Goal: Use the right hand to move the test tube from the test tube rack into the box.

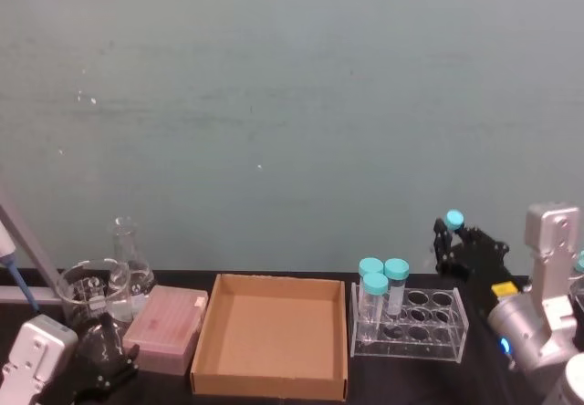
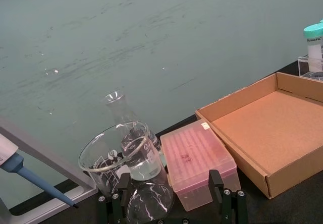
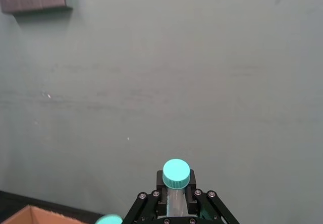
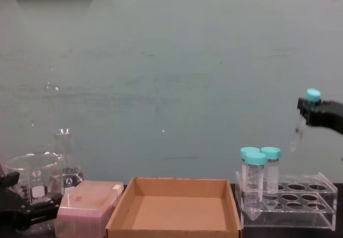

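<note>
1. Right tool: raised in the air above the right end of the test tube rack. Its fingers are clamped on the test tube, just under the teal cap.
2. Test tube: clear of the rack, touching nothing but the tool. In the chest view it hangs cap up, with the conical tip slanting down toward the robot's left. The right wrist view shows the cap at a slant, and the tube body below it between the finger pads.
3. Rack: stands on the dark surface, just to the right of the box. Three wide teal-capped tubes stand upright at its left end.
4. Box: brown cardboard tray, open side up, between the rack and a pink plastic box.
5. Left tool: low at the near left of the surface. In the left wrist view its fingers stand wide apart and grip nothing.
6. Left-side glassware: beaker and conical flask, to the left of the pink box.
</note>
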Robot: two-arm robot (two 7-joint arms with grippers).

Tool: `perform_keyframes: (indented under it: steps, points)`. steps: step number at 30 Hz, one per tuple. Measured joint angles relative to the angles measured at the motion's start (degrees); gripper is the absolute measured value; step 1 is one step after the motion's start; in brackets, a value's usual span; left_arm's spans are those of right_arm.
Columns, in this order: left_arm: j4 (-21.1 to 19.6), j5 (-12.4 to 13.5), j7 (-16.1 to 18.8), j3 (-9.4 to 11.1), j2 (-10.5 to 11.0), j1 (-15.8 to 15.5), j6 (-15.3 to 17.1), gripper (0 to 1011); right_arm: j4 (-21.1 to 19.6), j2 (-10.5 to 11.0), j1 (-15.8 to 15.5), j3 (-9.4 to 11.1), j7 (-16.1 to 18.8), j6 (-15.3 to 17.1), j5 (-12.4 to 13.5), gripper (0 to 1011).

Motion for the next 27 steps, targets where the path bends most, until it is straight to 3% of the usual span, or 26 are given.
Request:
perform_keyframes:
  steps: [7,12,22,27]
  points:
    - [0.0,0.0,0.0,0.0,0.0,0.0,0.0,1000,-4.6,0.73,0.14,0.03,2.43,3.0,1.99,211]
    - [0.0,0.0,0.0,0.0,0.0,0.0,0.0,1000,-6.85,0.8,1.44,-1.34,4.24,4.19,3.15,211]
    - [0.0,0.0,0.0,0.0,0.0,0.0,0.0,1000,-8.78,-0.94,5.44,-7.05,7.66,8.69,4.8,211]
    - [0.0,0.01,0.0,0.0,0.0,0.0,0.0,1000,-6.74,-2.57,7.61,-10.73,8.23,13.72,4.97,210]
